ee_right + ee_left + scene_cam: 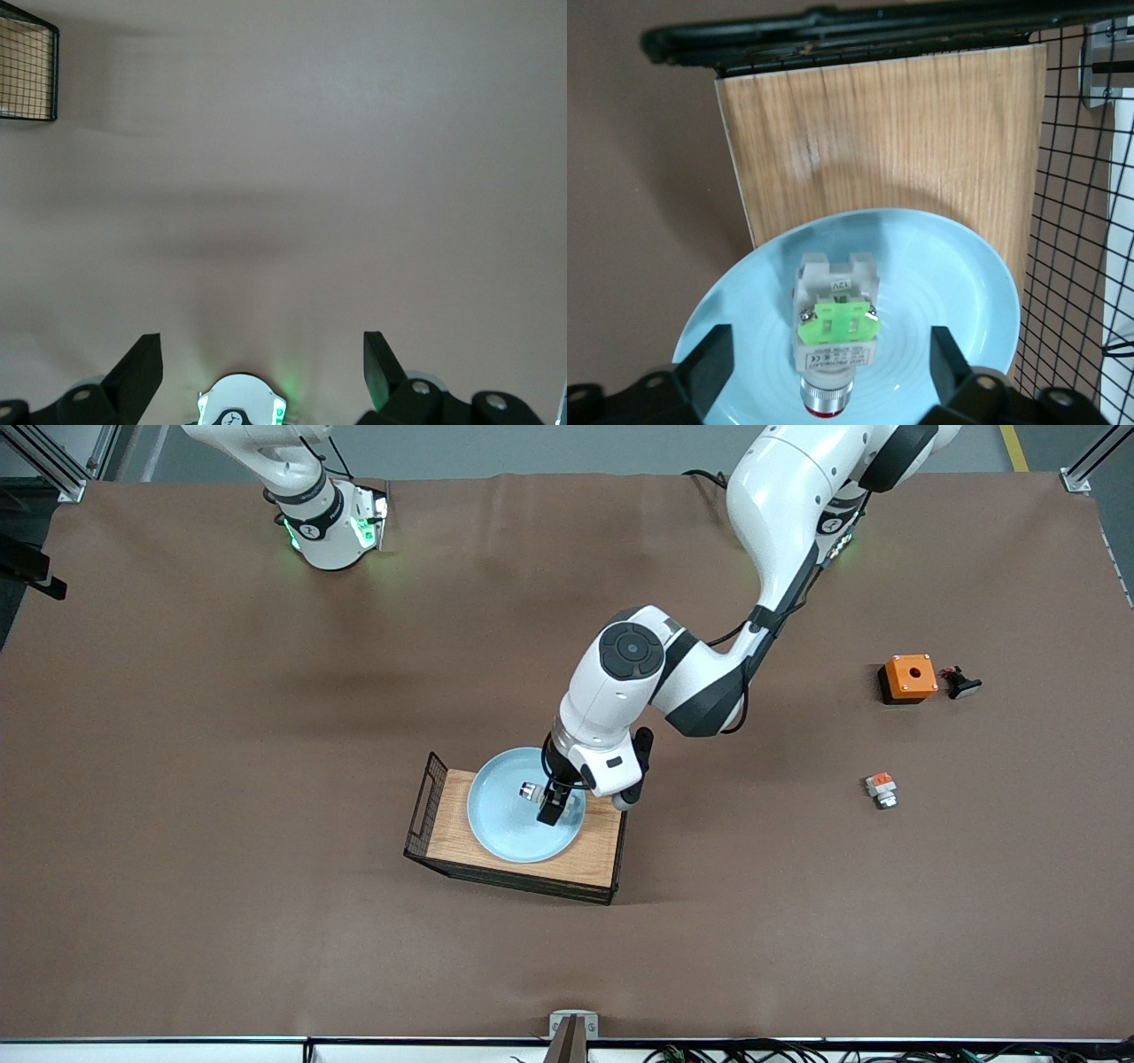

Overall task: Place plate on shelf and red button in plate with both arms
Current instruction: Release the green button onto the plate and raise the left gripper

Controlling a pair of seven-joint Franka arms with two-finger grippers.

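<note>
Red button [833, 332]: lies on the plate [939, 266], between the left claw's fingers [709, 367], untouched.
Left claw [830, 372]: released.
Right claw [263, 372]: released, moves over bare tabletop [292, 159].

Both arms have glossy white rounded shells with black joint bands; the left arm [673, 664] carries a round black cap and a thin black cable along its forearm. The right arm [310, 505] glows green at its base. Both have black, wedge-shaped jaws.
</note>
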